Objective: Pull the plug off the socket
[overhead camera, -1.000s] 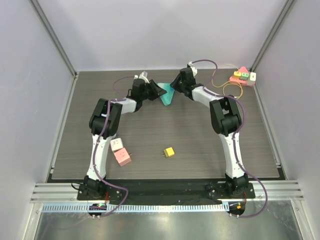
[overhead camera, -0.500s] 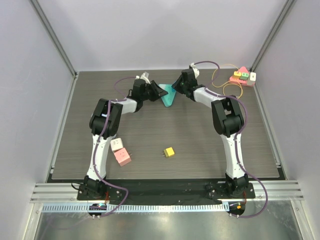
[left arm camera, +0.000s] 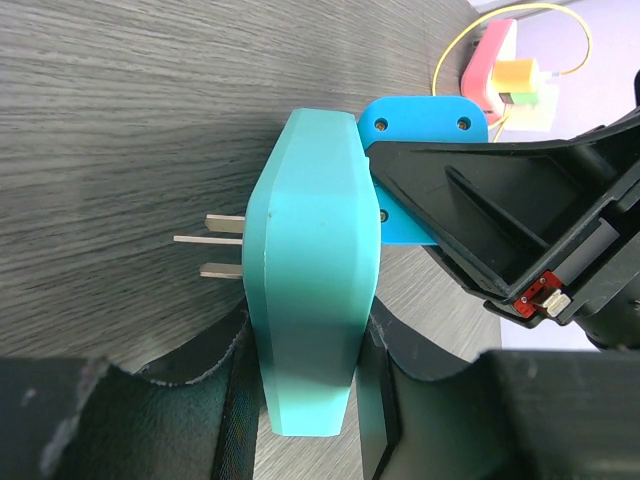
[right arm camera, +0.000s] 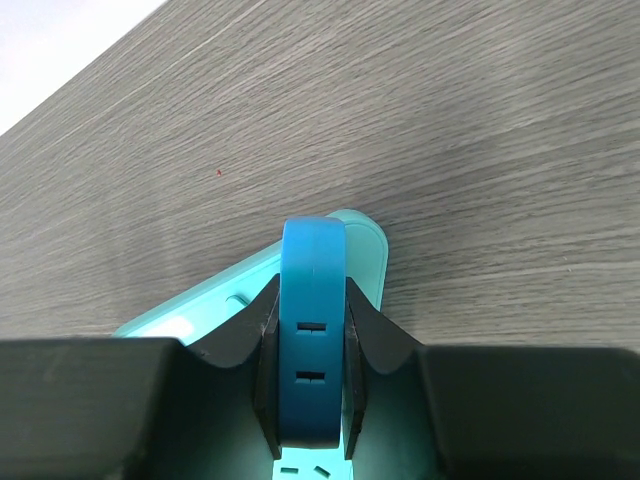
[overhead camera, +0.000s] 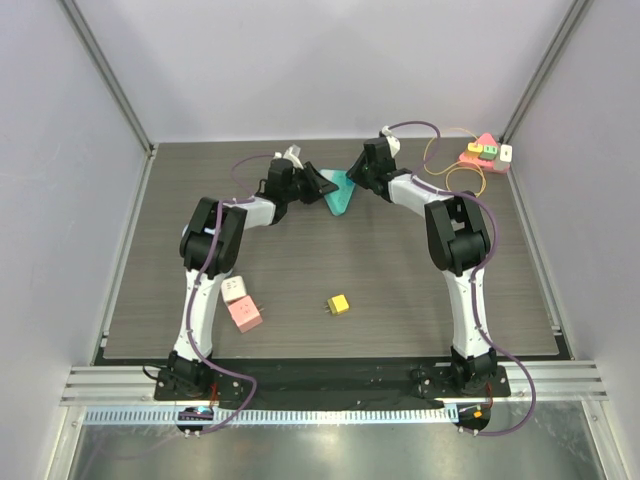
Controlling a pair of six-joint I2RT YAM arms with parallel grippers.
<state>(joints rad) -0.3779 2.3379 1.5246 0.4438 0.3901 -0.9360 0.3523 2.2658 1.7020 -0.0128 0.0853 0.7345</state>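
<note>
Well beyond the yellow cube on the counter, both hands meet at the far middle. The left hand clamps the teal, three-pronged socket. The right hand pinches the blue plug, seated flush against it. Both grips look set; next, the left hand lets go.

A yellow block lies at lower centre on the table. At lower left, a white block touches a pink block. A pink adapter sits at upper right.
</note>
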